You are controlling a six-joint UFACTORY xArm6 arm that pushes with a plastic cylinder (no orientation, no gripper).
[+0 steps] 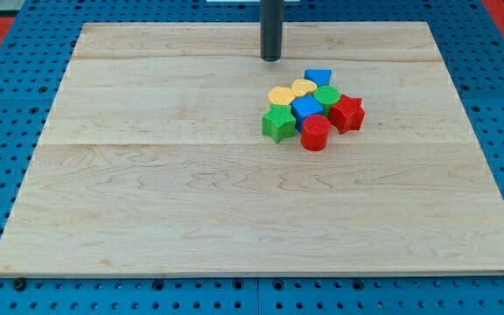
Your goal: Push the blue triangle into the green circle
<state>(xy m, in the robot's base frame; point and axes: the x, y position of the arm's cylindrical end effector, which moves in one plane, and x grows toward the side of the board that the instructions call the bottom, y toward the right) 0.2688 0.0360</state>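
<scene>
The blue triangle [318, 77] lies at the top of a tight cluster of blocks right of the board's middle. The green circle [327, 95] sits just below it, touching or nearly touching. My tip [271, 59] stands on the board up and to the left of the blue triangle, apart from it and from every block.
The cluster also holds a yellow heart [304, 87], a yellow block [281, 94], a blue cube [306, 108], a green star [277, 124], a red cylinder [315, 134] and a red star [346, 113]. The wooden board [147, 219] lies on a blue pegboard.
</scene>
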